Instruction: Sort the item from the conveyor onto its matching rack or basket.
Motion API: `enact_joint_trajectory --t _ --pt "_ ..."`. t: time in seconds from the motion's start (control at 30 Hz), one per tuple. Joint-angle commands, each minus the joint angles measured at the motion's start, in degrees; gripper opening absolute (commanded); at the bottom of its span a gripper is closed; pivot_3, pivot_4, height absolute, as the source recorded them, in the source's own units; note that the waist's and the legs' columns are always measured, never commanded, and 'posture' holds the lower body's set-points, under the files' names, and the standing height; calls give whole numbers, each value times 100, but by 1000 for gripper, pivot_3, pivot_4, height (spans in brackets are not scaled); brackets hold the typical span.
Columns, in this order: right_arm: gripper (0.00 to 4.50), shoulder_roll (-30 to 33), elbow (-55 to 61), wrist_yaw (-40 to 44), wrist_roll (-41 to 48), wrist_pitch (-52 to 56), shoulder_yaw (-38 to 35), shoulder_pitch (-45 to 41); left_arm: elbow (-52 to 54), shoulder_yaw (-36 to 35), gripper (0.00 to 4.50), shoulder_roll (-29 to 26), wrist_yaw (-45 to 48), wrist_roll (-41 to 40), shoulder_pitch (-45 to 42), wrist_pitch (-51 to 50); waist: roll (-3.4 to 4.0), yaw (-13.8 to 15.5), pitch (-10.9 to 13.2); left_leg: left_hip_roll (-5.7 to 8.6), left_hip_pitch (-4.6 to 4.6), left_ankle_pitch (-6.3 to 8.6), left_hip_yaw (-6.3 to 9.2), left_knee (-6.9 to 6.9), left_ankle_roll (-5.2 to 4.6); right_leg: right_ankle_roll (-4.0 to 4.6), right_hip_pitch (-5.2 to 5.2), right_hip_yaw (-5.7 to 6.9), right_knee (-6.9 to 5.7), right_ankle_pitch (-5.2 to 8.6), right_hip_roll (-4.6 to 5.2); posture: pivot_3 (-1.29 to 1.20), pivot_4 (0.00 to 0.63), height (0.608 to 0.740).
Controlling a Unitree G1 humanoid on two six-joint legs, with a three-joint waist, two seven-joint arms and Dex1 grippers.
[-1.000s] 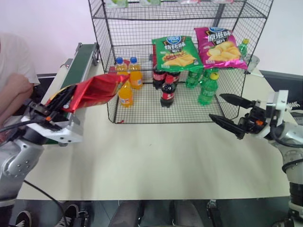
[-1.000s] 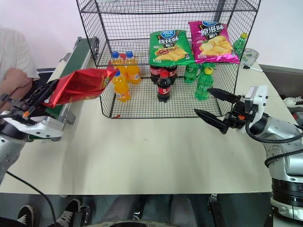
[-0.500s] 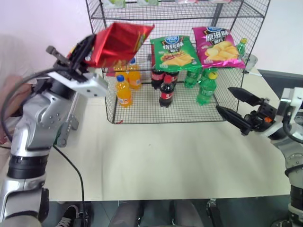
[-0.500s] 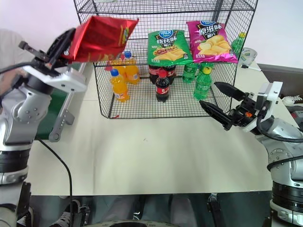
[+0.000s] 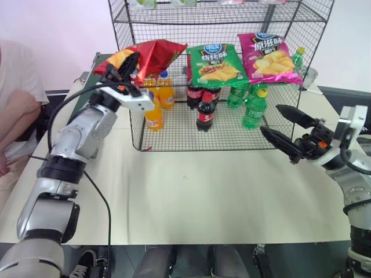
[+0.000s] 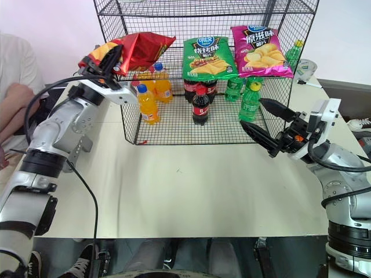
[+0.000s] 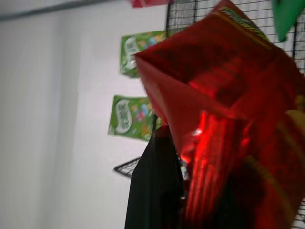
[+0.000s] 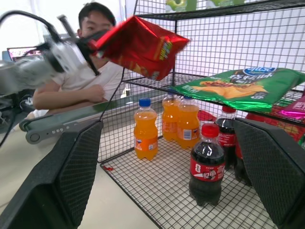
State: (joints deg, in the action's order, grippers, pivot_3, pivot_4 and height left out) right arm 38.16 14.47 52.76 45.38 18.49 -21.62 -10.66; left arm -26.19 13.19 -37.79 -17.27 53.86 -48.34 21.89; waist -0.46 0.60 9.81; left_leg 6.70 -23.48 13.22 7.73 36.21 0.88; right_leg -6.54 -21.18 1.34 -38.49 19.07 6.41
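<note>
Three chip bags: one red (image 5: 152,55), one green (image 5: 215,63), one magenta (image 5: 269,57). Three orange bottles (image 5: 153,114), perhaps three cola bottles (image 5: 205,113), several green bottles (image 5: 253,109).

The red bag (image 5: 152,55) is glossy, crinkled foil; the green bag (image 5: 215,65) and magenta bag (image 5: 269,58) shine likewise. The rack (image 5: 174,124) is thin black wire mesh. The table (image 5: 191,191) is smooth and matt. The bottles (image 5: 204,113) are clear, glossy plastic.
</note>
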Motion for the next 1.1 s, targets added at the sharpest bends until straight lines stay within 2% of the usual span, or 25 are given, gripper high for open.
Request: enact_joint_trajectory --t 0.03,0.23,0.4,0.53,0.8,1.1 --pt "4500 11 157 -18 45 -75 -125 -69 -842 242 79 234 -282 -27 -318 -6 0 2 0 0 0 0 0 0 0 0 -2 0 -3 0 0 0 150 740" --pt "4500 51 125 -35 -4 -91 -140 -89 -977 440 79 682 -276 -258 -527 140 -5 19 2 4 -5 -1 1 6 1 0 -4 3 -10 0 3 0 150 740" --pt "4500 72 139 -31 -33 -73 -105 -88 -1174 452 79 918 -148 -332 -530 -262 -6 -4 2 8 -6 -2 0 8 2 -1 -8 3 -13 0 6 0 150 740" --pt "4500 80 87 -31 -62 -83 -102 -123 -1509 26 79 1198 55 -1034 -625 -685 -6 -19 2 7 -6 -3 0 7 3 -2 -13 2 -19 1 5 0 150 740" --pt "4500 66 59 -7 -125 -79 -91 -145 -1303 -90 79 1046 6 -1272 -694 -1248 -11 -100 5 6 -8 -5 -1 8 7 -3 -17 2 -27 2 6 0 150 740" --pt "4500 32 -50 16 -223 -122 36 -313 -2306 19 79 1766 193 -1742 -1343 -1281 -14 -91 6 12 -13 -4 0 28 6 -6 -16 3 -39 3 9 0 150 740"
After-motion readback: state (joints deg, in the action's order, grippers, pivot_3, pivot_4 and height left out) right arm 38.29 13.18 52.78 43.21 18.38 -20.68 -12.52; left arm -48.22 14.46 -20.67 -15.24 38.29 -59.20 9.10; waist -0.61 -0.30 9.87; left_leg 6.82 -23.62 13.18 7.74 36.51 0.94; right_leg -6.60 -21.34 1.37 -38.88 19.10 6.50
